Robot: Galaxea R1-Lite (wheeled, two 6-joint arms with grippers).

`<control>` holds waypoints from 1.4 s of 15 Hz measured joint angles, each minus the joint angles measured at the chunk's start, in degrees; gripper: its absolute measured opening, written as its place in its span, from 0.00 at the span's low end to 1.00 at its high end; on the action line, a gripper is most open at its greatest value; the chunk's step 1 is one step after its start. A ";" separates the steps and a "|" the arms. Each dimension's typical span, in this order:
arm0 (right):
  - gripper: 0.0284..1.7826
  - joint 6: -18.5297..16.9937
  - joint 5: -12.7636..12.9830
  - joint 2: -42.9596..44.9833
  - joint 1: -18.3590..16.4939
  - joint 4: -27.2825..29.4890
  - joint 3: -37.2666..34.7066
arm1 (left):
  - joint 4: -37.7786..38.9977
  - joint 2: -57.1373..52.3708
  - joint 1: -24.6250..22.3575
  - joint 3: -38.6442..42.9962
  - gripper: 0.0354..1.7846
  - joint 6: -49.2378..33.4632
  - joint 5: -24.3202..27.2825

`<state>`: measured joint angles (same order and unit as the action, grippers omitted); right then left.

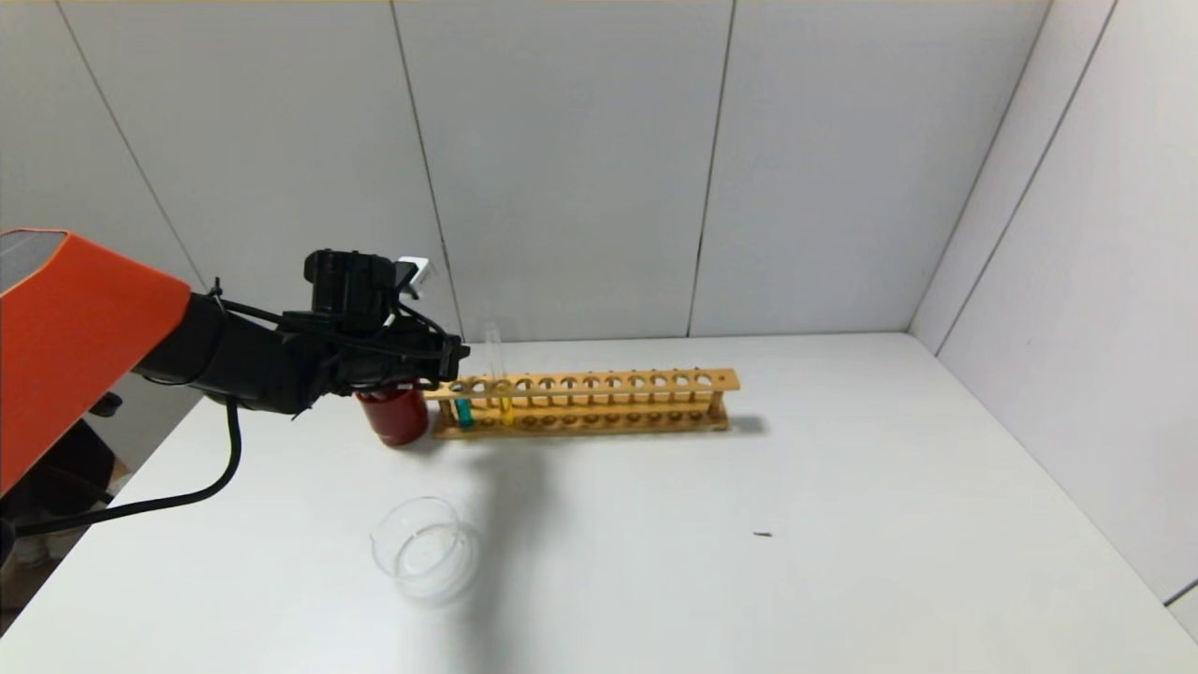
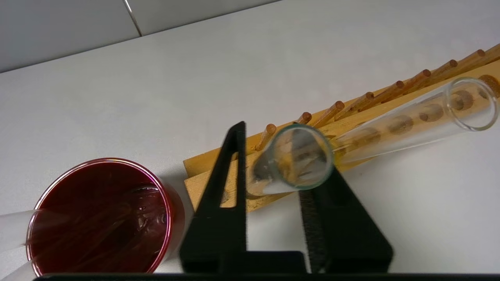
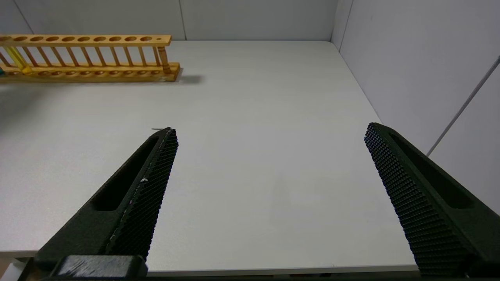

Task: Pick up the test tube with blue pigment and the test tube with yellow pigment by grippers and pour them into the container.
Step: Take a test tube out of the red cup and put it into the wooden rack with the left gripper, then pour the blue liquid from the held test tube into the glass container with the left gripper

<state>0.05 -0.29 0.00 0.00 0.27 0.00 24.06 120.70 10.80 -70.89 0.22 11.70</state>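
The test tube with blue pigment stands in the left end hole of the wooden rack. Its top is hidden behind my left gripper. In the left wrist view the tube's open mouth sits between the two black fingers of the left gripper, which is shut on it. The test tube with yellow pigment stands two holes to the right, its clear top free. The container, a low clear glass dish, sits nearer me on the table. My right gripper hangs open over the table's near right edge.
A dark red cup stands just left of the rack, touching distance from the left gripper, with clear tubes leaning in it. White walls close the table at the back and right. A small dark speck lies on the table.
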 joint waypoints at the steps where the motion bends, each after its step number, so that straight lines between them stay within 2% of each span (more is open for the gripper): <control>1: 0.98 -0.02 0.00 0.00 0.00 0.00 0.00 | 0.07 0.06 0.11 -0.04 0.17 0.11 -0.74; 8: 0.98 0.02 0.00 0.00 0.00 -0.02 0.00 | -0.83 -1.10 2.69 -1.93 0.17 0.62 -6.91; 14: 0.98 0.02 0.00 0.00 0.00 -0.02 0.00 | -10.64 -9.35 3.00 -8.80 0.17 0.62 -7.30; 17: 0.98 0.00 0.02 0.00 0.00 -0.02 0.00 | -15.36 -14.14 2.89 -11.43 0.17 1.32 -9.07; 19: 0.98 0.02 0.00 0.00 0.00 0.00 0.00 | -16.36 -16.96 2.93 -10.36 0.17 1.93 -10.33; 21: 0.98 0.00 0.00 0.00 0.00 0.00 0.00 | -16.24 -20.42 2.91 -5.10 0.17 1.90 -12.56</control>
<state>0.05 -0.29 0.00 0.00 0.27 0.00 7.83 100.28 13.71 -75.98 2.12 -0.85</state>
